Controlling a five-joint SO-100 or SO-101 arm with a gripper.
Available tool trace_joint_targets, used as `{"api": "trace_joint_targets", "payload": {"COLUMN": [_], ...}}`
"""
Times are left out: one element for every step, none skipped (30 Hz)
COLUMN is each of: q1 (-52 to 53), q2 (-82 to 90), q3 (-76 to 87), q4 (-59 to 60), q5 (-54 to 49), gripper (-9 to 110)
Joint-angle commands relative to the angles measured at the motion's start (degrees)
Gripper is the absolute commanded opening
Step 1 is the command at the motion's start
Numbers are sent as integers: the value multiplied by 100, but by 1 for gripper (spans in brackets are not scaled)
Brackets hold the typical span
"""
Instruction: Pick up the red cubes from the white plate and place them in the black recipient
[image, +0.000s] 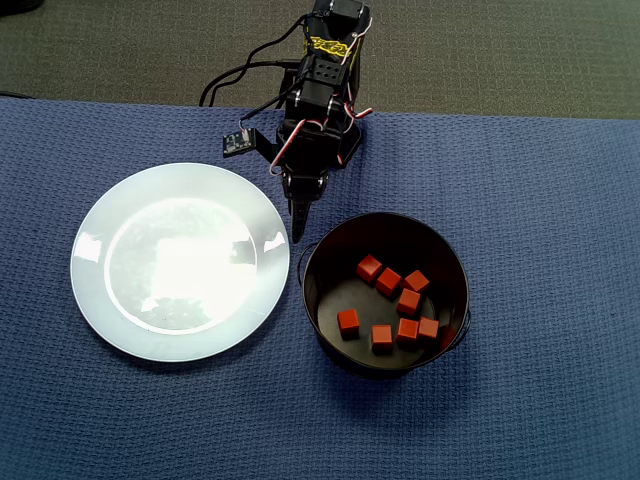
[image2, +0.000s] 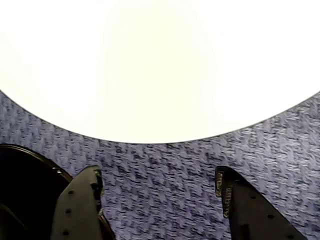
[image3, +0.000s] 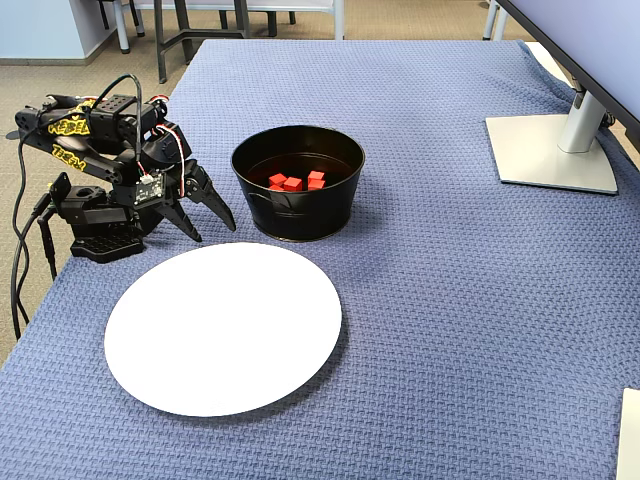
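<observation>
With eight red cubes (image: 391, 300) lying inside the black pot (image: 318, 300), white plate (image: 100, 290) bare beside it; gripper (image3: 210, 225) spread wide, holding nothing, above blue cloth (image: 540, 250).

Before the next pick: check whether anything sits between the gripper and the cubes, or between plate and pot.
The pot's wall stands between the gripper and the cubes. The gripper is open and empty between the plate and the pot. The plate is bare; eight cubes already lie in the pot, and only blue cloth lies between them.
</observation>
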Motion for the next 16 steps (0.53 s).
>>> {"api": "trace_joint_targets", "payload": {"q1": [290, 334, 360, 413, 439, 466, 492, 448, 396, 343, 334, 343, 360, 387, 404, 413], "q2": [44, 44, 62, 88, 105, 123, 158, 193, 237, 281, 325, 378, 422, 431, 431, 431], "q3": [-18, -18, -18, -18, -18, -18, -18, -9, -9, 9, 18, 26, 35, 35, 35, 35], "q4": [-79, -88, -88, -79, -53, -35, 18, 105, 193, 281, 325, 369, 387, 387, 387, 387], "q5": [272, 325, 360, 378, 369, 369, 352, 237, 114, -18, -62, -70, -44, 0, 35, 44], "gripper": [19, 19, 18, 18, 18, 18, 17, 17, 18, 18, 18, 18, 18, 18, 18, 17]}}
